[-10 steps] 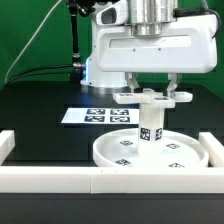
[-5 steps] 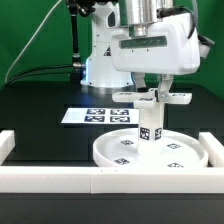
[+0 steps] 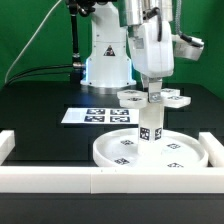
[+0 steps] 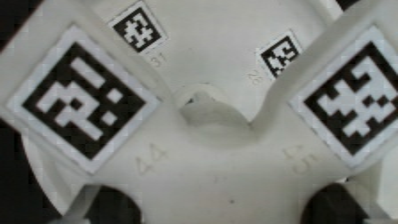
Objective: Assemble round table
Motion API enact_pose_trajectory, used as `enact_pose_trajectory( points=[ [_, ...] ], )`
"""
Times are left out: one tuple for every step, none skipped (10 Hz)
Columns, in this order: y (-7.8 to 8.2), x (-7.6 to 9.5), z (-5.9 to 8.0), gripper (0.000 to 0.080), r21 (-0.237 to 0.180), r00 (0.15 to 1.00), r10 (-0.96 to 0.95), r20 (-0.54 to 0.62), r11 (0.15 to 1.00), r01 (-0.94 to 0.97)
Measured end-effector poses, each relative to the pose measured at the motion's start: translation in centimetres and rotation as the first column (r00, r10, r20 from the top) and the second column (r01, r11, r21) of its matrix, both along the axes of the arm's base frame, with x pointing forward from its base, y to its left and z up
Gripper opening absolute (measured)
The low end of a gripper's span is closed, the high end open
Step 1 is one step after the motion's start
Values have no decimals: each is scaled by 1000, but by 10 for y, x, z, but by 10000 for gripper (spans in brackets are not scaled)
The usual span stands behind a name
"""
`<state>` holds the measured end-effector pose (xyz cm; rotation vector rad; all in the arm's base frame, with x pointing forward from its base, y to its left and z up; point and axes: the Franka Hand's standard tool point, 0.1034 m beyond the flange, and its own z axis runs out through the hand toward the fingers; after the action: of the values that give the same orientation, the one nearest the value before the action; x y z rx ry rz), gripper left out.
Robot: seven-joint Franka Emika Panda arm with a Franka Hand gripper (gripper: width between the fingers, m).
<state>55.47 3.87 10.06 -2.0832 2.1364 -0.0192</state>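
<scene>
The large rimmed disc [image 3: 178, 153] lies flat on the black table near the front rail. The short thick post [image 3: 150, 127] stands upright at its middle. The cross-shaped piece [image 3: 133, 97] sits level on top of the post. My gripper [image 3: 153, 93] comes straight down onto the cross's centre and is shut on it. In the wrist view the cross-shaped piece [image 4: 205, 120] fills the picture with its tags, and my dark fingertips [image 4: 118, 206] stand on either side of it, with my gripper [image 4: 228, 205] centred on it.
The marker board [image 3: 92, 116] lies behind the disc toward the exterior view's left. White border rails run along the front [image 3: 100, 182] and stand at both sides [image 3: 8, 146]. The robot's base [image 3: 105, 60] stands behind.
My wrist has turned about its vertical axis over the post. The cross-shaped piece has turned with it on top of the post. The disc and post have stayed in place.
</scene>
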Motion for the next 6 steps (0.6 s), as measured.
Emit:
enact_pose_trajectory(
  points=[
    [0, 0, 0, 442, 4, 1000, -18, 0, 1000, 18],
    [1, 0, 0, 442, 18, 992, -123, -11, 992, 123],
    [1, 0, 1, 442, 24, 977, -214, -20, 976, 215],
    [1, 0, 1, 442, 30, 956, -293, -29, 955, 294],
    [1, 0, 0, 442, 40, 921, -386, -42, 921, 388],
    [0, 0, 0, 442, 50, 893, -446, -54, 892, 449]
  ],
)
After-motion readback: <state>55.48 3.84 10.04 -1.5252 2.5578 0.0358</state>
